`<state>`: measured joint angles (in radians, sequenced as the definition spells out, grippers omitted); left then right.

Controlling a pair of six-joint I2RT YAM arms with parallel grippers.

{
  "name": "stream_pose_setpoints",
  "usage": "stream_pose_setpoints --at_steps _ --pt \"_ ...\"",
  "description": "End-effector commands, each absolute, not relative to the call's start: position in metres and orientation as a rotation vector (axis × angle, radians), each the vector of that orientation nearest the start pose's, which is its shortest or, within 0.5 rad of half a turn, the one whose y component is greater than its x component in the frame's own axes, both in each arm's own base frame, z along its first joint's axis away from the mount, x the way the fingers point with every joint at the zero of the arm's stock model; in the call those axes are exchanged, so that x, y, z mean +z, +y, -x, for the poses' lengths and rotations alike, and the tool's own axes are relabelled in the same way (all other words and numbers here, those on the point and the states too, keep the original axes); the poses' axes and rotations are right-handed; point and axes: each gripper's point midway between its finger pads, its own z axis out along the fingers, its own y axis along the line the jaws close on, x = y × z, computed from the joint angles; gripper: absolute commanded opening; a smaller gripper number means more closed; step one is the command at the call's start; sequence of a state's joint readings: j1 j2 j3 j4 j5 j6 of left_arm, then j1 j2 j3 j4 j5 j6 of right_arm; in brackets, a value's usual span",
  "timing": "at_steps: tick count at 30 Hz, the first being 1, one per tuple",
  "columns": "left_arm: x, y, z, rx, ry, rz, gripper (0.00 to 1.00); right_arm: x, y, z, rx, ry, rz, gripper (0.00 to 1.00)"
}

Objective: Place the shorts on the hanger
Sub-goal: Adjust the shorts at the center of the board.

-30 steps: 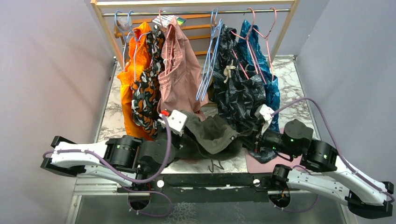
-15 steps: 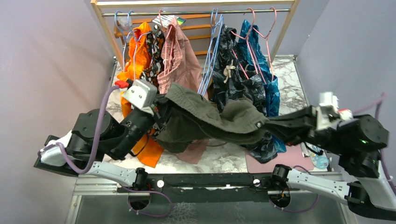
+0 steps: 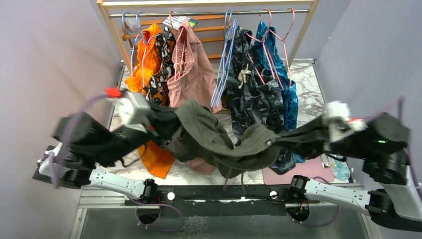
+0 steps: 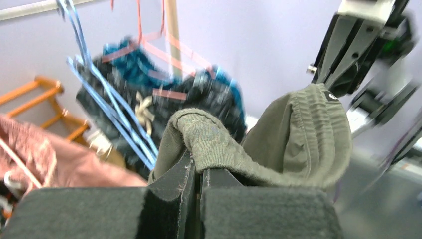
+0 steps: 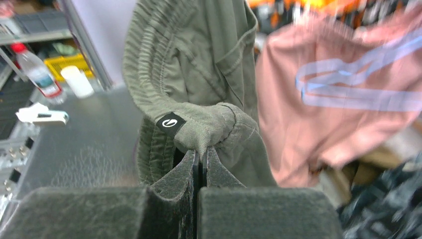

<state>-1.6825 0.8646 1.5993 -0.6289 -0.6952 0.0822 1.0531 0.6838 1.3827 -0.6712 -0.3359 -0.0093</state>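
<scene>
The dark olive shorts (image 3: 209, 134) hang stretched in the air between my two grippers, sagging in the middle over the table's near edge. My left gripper (image 3: 158, 118) is shut on one end of the waistband (image 4: 209, 144). My right gripper (image 3: 292, 137) is shut on the other end, by a small black tag (image 5: 170, 122). In the wrist views both pairs of fingers (image 4: 199, 167) (image 5: 201, 152) pinch folded green cloth. Light-blue hangers (image 3: 222, 74) hang bare on the rail behind the shorts, also seen as blue wires (image 4: 112, 117) in the left wrist view.
A wooden rack (image 3: 112, 30) at the back holds orange shorts (image 3: 137, 79), dusty-pink shorts (image 3: 191, 74), dark leaf-print shorts (image 3: 251, 94), a teal garment (image 3: 290, 99) and pink hangers (image 3: 281, 30). A pink mat (image 3: 278, 174) lies on the marble table (image 3: 308, 89).
The shorts have left the table. Both arms rose and drew apart, the left going left and the right going right, and the cloth is now stretched between them.
</scene>
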Motion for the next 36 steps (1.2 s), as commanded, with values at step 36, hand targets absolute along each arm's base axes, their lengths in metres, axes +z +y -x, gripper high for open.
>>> stream_pose_setpoints --at_steps 36 --pt "0.603 -0.193 -0.05 -1.095 0.944 -0.732 0.0 0.562 0.166 -0.01 1.124 0.821 1.003 0.01"
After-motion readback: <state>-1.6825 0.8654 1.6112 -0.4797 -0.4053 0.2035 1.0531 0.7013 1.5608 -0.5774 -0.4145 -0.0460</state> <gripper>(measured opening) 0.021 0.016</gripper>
